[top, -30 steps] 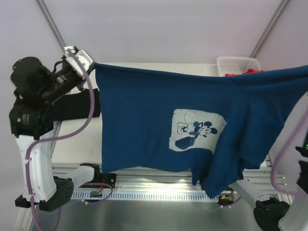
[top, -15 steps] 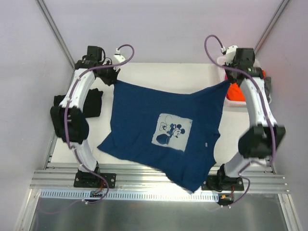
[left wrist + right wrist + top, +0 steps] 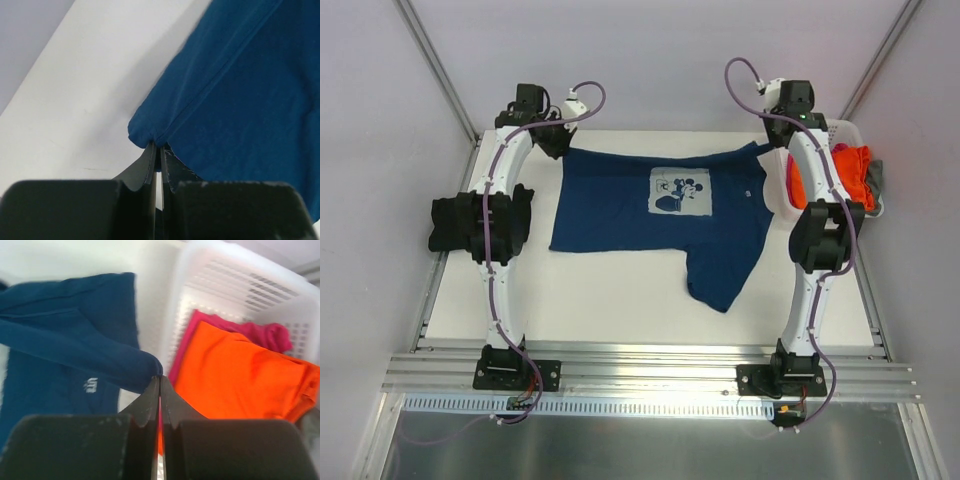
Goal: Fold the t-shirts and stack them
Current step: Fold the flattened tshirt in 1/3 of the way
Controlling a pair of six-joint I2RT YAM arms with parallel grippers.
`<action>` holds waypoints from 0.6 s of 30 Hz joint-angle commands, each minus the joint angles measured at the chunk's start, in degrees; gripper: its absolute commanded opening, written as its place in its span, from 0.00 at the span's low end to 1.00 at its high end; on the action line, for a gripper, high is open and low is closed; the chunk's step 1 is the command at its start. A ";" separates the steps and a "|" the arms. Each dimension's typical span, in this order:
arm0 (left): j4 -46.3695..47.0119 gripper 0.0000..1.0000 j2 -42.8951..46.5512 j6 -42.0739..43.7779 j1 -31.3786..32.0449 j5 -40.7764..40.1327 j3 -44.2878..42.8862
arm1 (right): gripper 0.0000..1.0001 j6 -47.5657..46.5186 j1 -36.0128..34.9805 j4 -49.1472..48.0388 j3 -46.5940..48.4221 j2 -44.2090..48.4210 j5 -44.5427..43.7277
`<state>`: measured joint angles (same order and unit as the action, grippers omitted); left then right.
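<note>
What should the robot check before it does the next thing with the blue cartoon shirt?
1. Left gripper shut on a far corner of the navy blue cloth t-shirt: ok.
2. Right gripper shut on the other far corner: ok.
3. Pale square cartoon print facing up: ok.
4. T-shirt flat on the white table: not ok, its near right part sticks out crooked.
5. T-shirt clear of the white plastic basket: cannot tell.

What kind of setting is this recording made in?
Most likely a lab robot workcell, not a home: bare white tabletop boxed in by plain pale walls, with a slotted aluminium rail along its near edge.
</note>
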<state>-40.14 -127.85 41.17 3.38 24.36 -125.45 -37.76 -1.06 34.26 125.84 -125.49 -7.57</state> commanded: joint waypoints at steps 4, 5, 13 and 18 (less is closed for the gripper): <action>0.32 0.00 4.19 0.05 0.40 -0.01 2.93 | 0.00 2.33 -1.84 -1.83 -3.50 5.35 1.24; 0.33 0.00 4.19 0.05 0.40 -0.45 3.02 | 0.00 2.51 -1.84 -1.48 -3.58 5.26 1.51; 0.33 0.00 5.07 -0.04 0.49 -1.33 5.38 | 0.00 2.43 -2.02 0.37 -6.83 6.74 2.39; 0.24 0.00 7.26 0.32 0.05 -2.74 9.34 | 0.00 1.81 -1.75 2.30 -11.75 10.26 3.26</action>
<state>-39.57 -125.97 41.10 3.42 22.48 -117.67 -36.23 -3.18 34.96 115.72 -121.58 -5.91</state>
